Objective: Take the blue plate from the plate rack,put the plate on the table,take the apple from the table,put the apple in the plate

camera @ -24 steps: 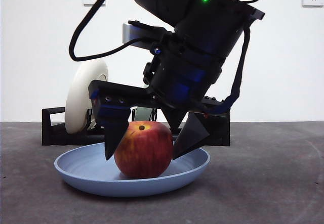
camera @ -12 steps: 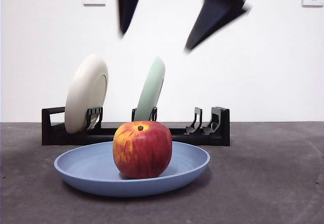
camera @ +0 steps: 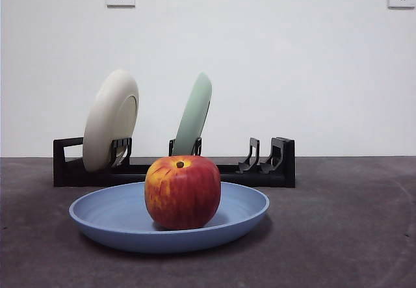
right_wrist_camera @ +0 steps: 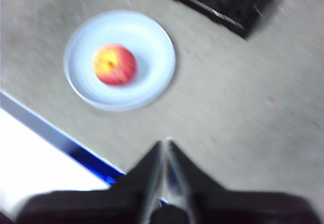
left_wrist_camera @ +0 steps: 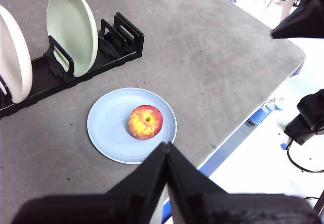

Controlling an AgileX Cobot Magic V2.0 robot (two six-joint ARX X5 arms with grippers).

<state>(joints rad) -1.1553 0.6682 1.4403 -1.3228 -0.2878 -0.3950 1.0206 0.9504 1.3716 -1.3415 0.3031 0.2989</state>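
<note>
The red apple sits upright in the middle of the blue plate, which lies flat on the dark grey table in front of the black plate rack. No gripper shows in the front view. High above the table's near edge, my left gripper is shut and empty, with the apple and the plate far below it. My right gripper is also shut and empty, well above the table; its blurred view shows the apple in the plate.
A cream plate and a pale green plate stand upright in the rack. The rack's right-hand slots hold nothing. The table's edge runs close beside the blue plate. Another black arm part shows in the left wrist view.
The gripper that stood open around the apple a second ago rose up and out of the front view. The apple and the blue plate have stayed in place.
</note>
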